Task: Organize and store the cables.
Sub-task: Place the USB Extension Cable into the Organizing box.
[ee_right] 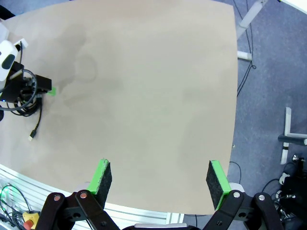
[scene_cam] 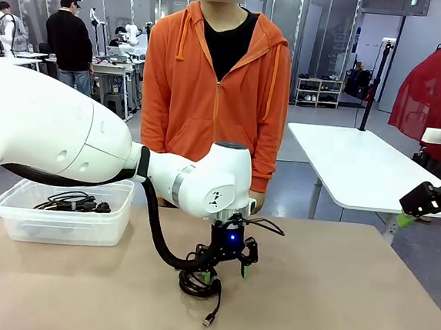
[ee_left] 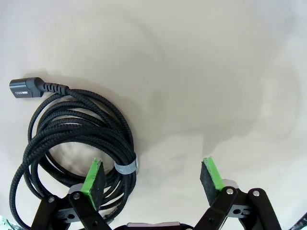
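Note:
A coiled black braided cable (ee_left: 72,129) with a grey tie lies on the tan table, its plug (ee_left: 24,87) pointing away from the coil. My left gripper (ee_left: 152,175) hangs open just above it. The coil's edge runs under one green pad (ee_left: 93,177), and the gap between the pads is over the coil's tied side and bare table. From the front, the left gripper (scene_cam: 225,267) is at mid-table over the same cable (scene_cam: 198,285). More black cables (scene_cam: 72,201) lie in a clear plastic box (scene_cam: 15,216). My right gripper (ee_right: 159,178) stands open, high over the table's near right part.
A person in an orange hoodie stands at the far edge behind the left arm. The box sits at the table's far left. The right gripper (scene_cam: 410,219) hovers over the table's near right part. A white table (scene_cam: 359,169) stands behind on the right.

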Action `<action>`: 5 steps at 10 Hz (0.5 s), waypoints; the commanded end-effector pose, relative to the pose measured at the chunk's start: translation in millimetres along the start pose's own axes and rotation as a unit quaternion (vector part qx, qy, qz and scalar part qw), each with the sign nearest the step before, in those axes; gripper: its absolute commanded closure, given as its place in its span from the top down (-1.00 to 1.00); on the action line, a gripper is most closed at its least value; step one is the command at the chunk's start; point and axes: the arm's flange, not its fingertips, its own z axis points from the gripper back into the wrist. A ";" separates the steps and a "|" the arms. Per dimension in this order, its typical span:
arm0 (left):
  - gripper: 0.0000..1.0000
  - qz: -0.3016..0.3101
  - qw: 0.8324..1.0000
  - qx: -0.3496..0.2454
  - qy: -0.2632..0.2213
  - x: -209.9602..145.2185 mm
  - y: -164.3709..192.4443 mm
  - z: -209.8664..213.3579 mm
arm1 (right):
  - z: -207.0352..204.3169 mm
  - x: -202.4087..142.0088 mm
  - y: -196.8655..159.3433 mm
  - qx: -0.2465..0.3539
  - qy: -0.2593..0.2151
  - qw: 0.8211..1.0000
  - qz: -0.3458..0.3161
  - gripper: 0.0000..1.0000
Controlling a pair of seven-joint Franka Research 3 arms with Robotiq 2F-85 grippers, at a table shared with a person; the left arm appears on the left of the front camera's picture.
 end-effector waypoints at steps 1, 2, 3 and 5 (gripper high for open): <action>0.59 -0.007 1.000 0.012 0.002 -0.6 -0.3 6.1 | 0.3 1.5 1.6 0.000 0.004 1.000 0.002 1.00; -0.01 -0.012 1.000 0.019 -0.003 -1.7 0.2 8.3 | 0.3 1.5 1.6 0.000 0.004 1.000 0.002 1.00; -0.19 -0.016 1.000 0.024 0.001 -1.8 1.5 8.1 | 0.3 1.5 1.6 0.000 0.004 1.000 0.002 1.00; -1.00 -0.026 0.999 0.037 0.009 -0.3 2.5 5.0 | 0.3 1.5 1.6 0.000 0.004 1.000 0.002 1.00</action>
